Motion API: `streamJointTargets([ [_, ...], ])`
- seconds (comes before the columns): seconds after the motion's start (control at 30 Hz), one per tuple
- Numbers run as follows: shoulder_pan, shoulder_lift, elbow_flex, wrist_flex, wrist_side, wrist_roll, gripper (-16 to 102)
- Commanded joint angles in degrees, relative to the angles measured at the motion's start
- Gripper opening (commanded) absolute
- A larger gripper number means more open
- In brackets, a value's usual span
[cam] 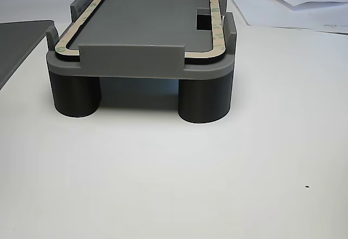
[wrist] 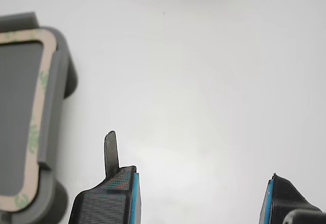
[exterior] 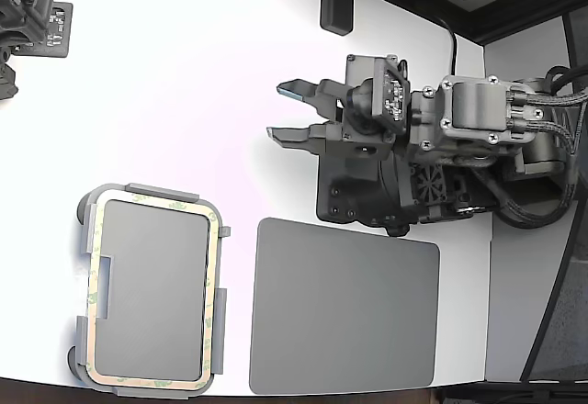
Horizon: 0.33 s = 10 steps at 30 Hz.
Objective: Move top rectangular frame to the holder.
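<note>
The thin beige frame with green specks point(exterior: 218, 303) lies flat in the light grey holder point(exterior: 161, 190) at the lower left of the exterior view, ringing a dark grey inner panel. My gripper point(exterior: 276, 110) is open and empty, up and to the right of the holder, well apart from it, fingers pointing toward the exterior view's left. In the wrist view my gripper point(wrist: 201, 193) hangs over bare white table, with the frame point(wrist: 47, 71) and holder point(wrist: 58, 96) at the picture's edge. The other view shows the frame point(cam: 215, 21) seated between the holder's raised tabs point(cam: 136, 60).
A flat dark grey mat point(exterior: 344, 308) lies right of the holder and below my arm; it also shows in the other view point(cam: 22, 41). A second arm point(exterior: 32, 14) sits at the top left. Dark posts point(exterior: 335, 5) stand at the back. Papers point(cam: 293, 0) lie behind the holder.
</note>
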Motion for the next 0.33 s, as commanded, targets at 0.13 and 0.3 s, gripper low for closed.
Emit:
streamJointTargets([
  [0.13,-1.23,2.55,-0.97,0.0,0.7,0.7,100],
  [0.3,-1.58,3.43,-0.62,0.26,2.55,2.11,100],
])
